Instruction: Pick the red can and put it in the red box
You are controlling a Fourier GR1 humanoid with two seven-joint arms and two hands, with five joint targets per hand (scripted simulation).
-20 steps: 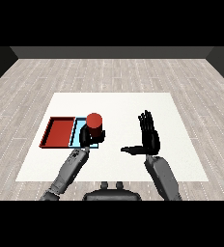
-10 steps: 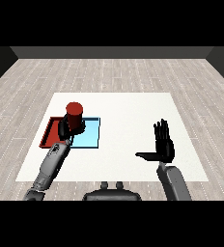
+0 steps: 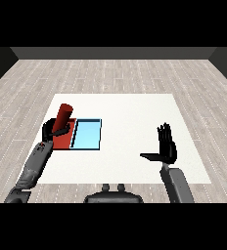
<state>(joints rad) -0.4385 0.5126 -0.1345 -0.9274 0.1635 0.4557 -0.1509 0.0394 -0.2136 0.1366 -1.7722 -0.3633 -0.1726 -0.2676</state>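
Now the left hand is curling its fingers round the red can, holding it tilted over the red tray, beside the light blue tray on the tabletop. Ideally it should be righting the can and lowering it inside the rim before letting go. The right hand is held open, fingers straight, close together.

Red can in left hand: smooth, matt. Red tray under that hand: flat matt. Tabletop: plain matt white. Floor beyond: pale wood planks.
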